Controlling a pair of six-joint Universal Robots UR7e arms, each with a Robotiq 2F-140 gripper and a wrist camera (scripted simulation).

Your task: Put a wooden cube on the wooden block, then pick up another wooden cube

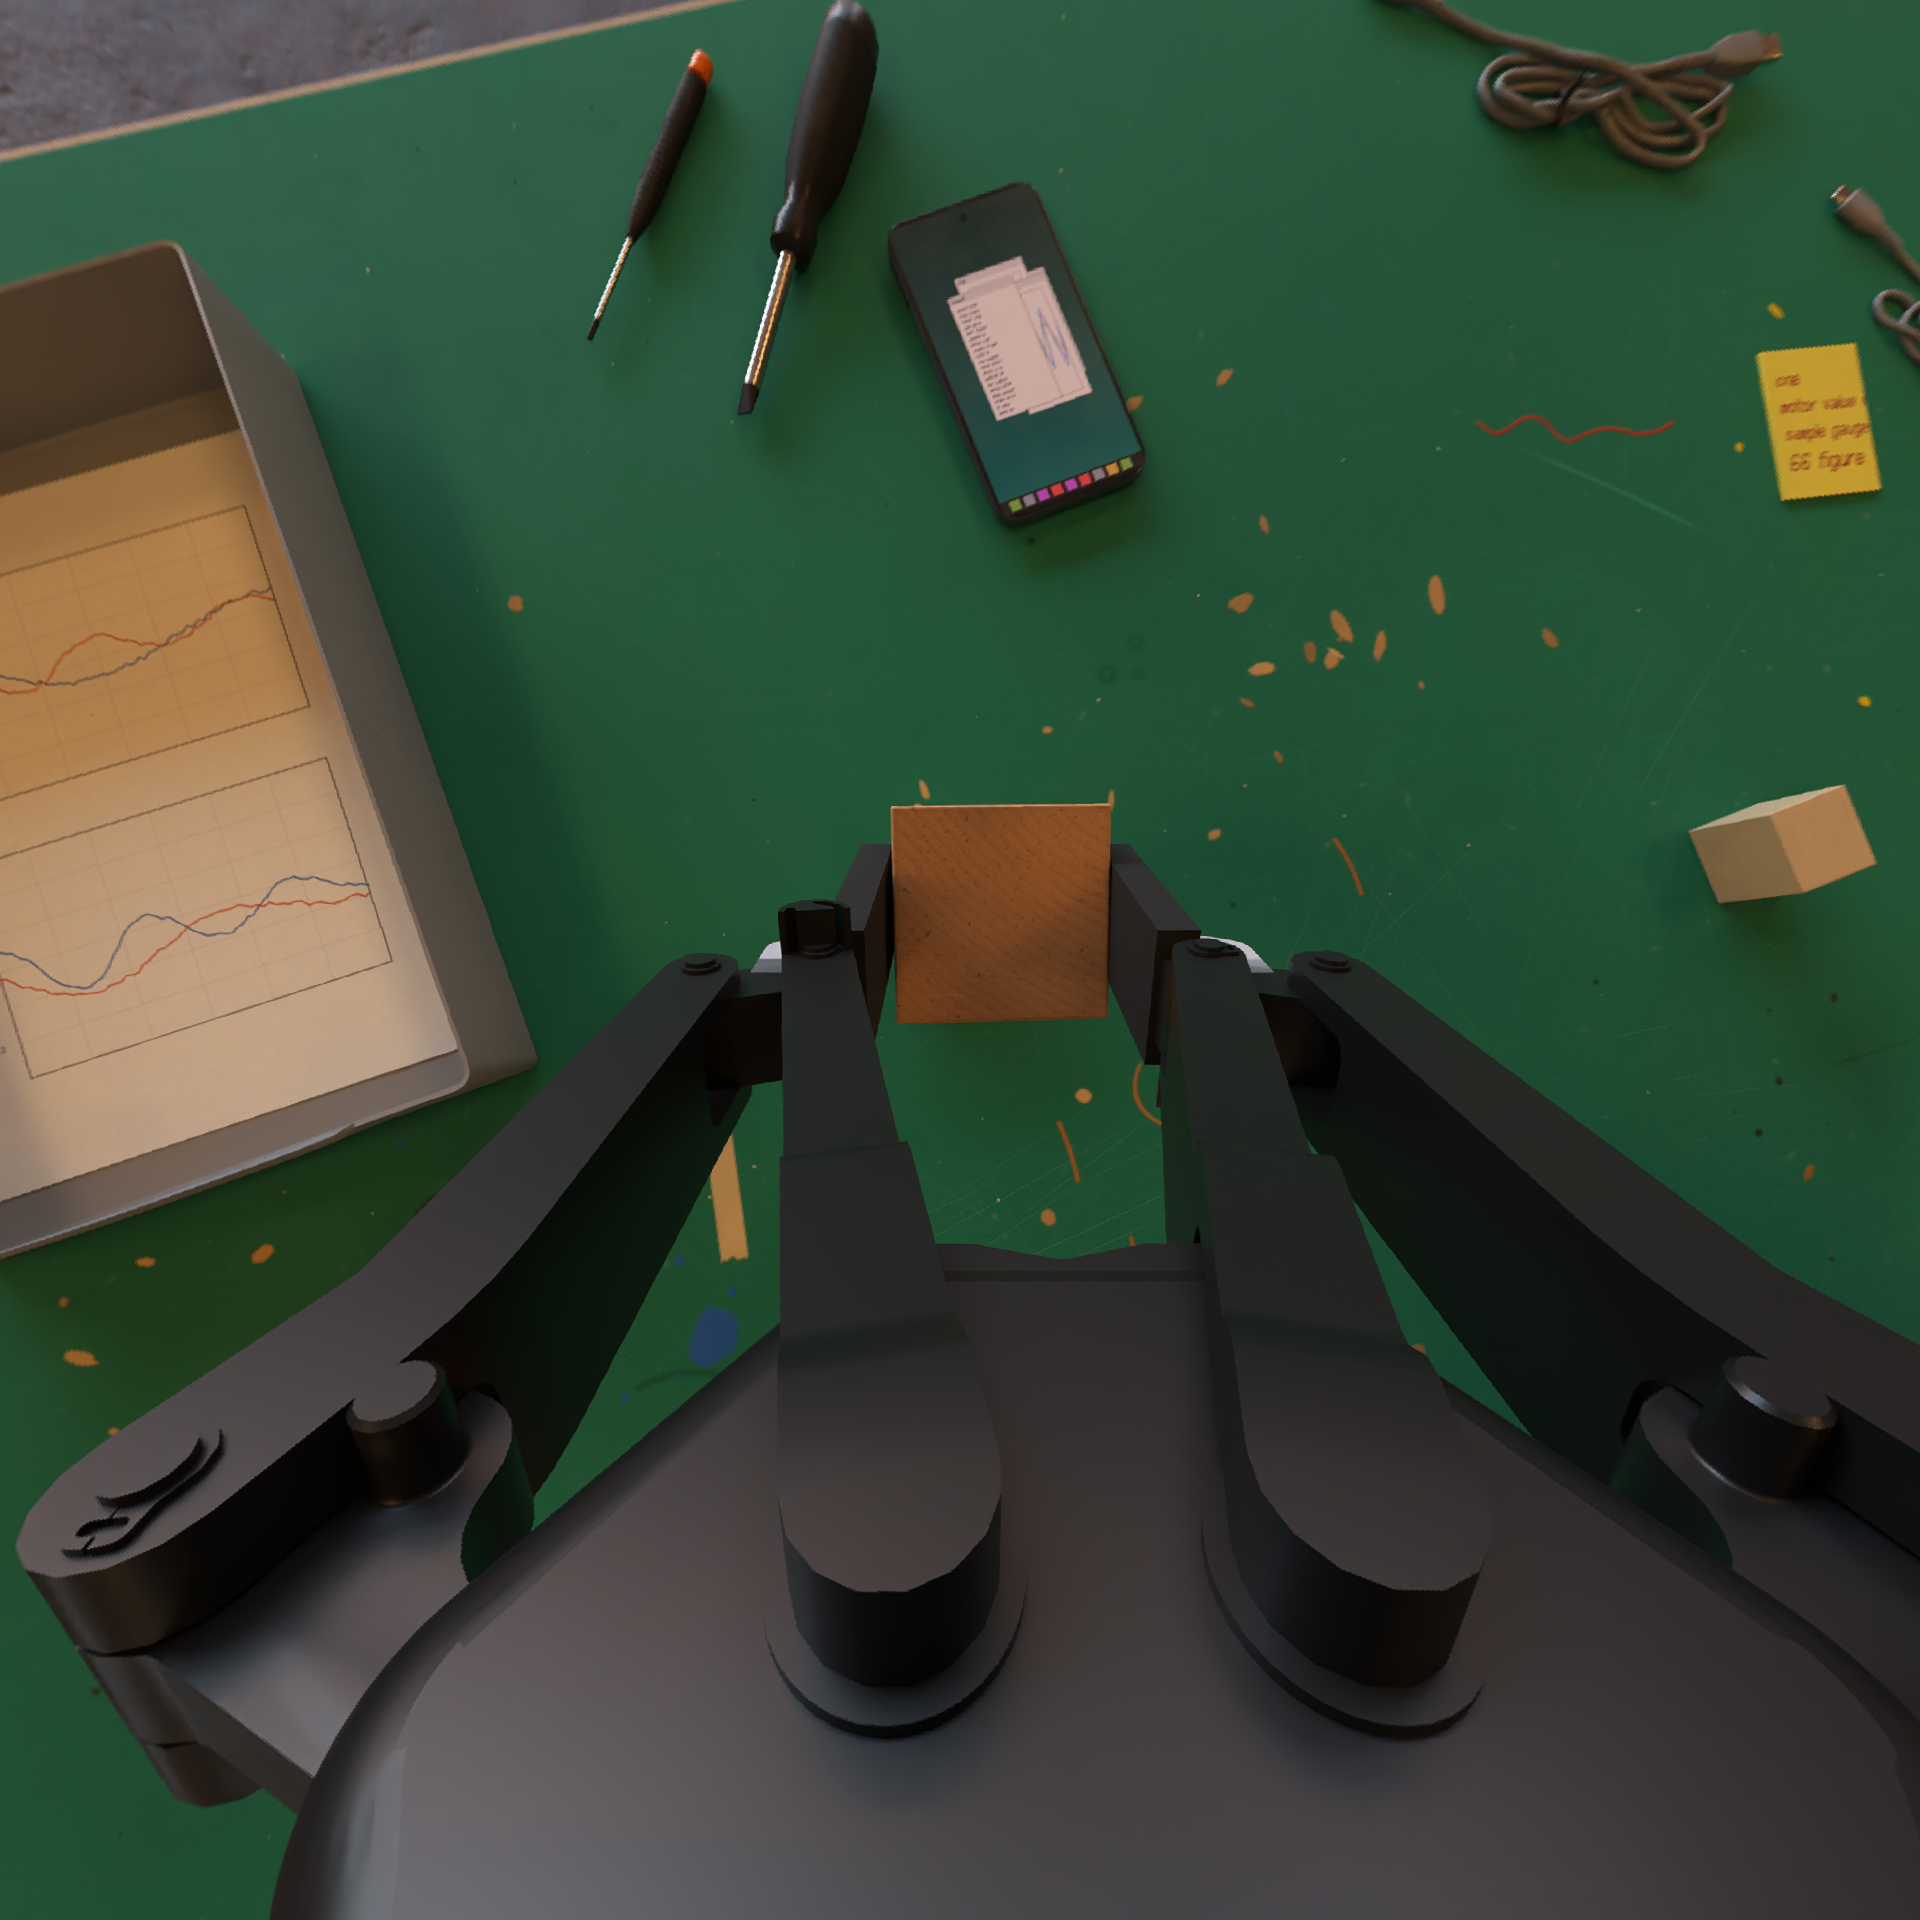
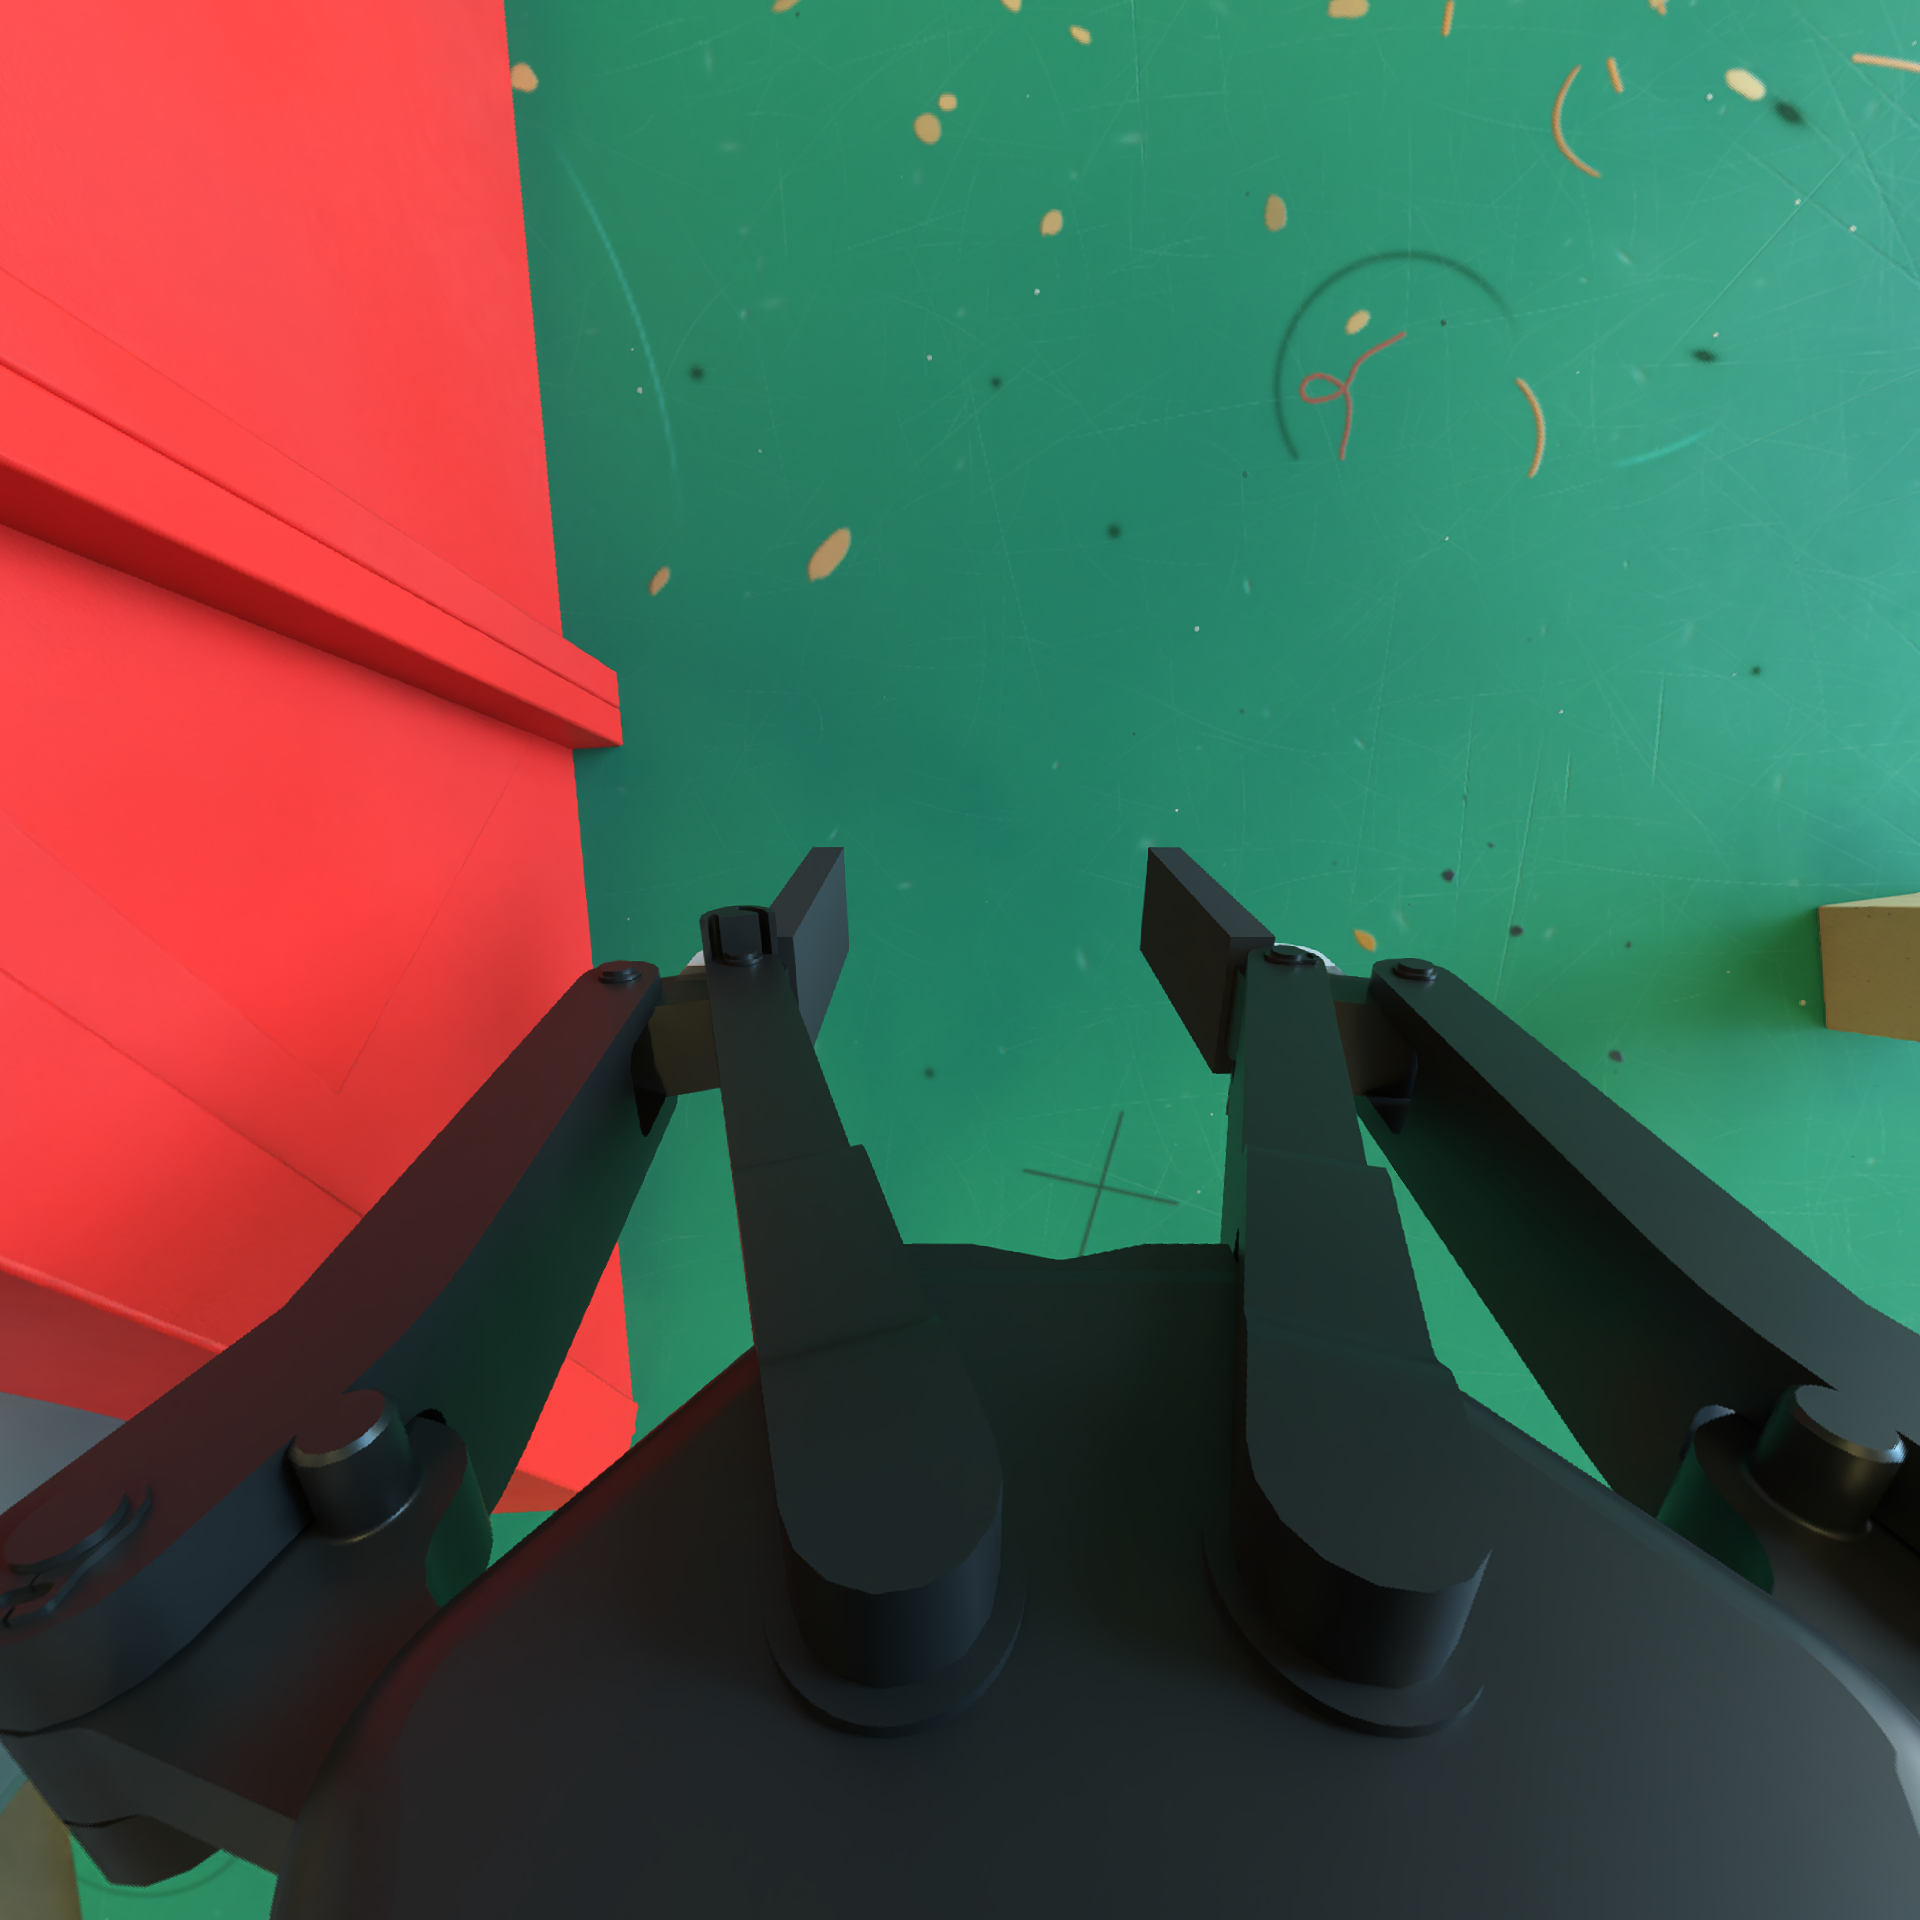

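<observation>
In the left wrist view my left gripper (image 1: pixel 1001 914) is shut on an orange-brown wooden cube (image 1: pixel 1001 912), its pads pressed on the cube's left and right faces, above the green mat. A paler wooden cube (image 1: pixel 1782 844) lies on the mat to the right, apart from the gripper. In the right wrist view my right gripper (image 2: pixel 995 935) is open and empty above the green mat. A tan wooden piece (image 2: pixel 1870 966) shows at the right edge, cut off by the frame, right of the right finger. I cannot tell which piece is the wooden block.
A grey tray (image 1: pixel 343 582) holding a chart sheet lies at left. Two screwdrivers (image 1: pixel 800 197), a phone (image 1: pixel 1016 353), a coiled cable (image 1: pixel 1600 94) and a yellow note (image 1: pixel 1816 421) lie farther off. A tall red box (image 2: pixel 270 675) stands close to the right gripper's left finger.
</observation>
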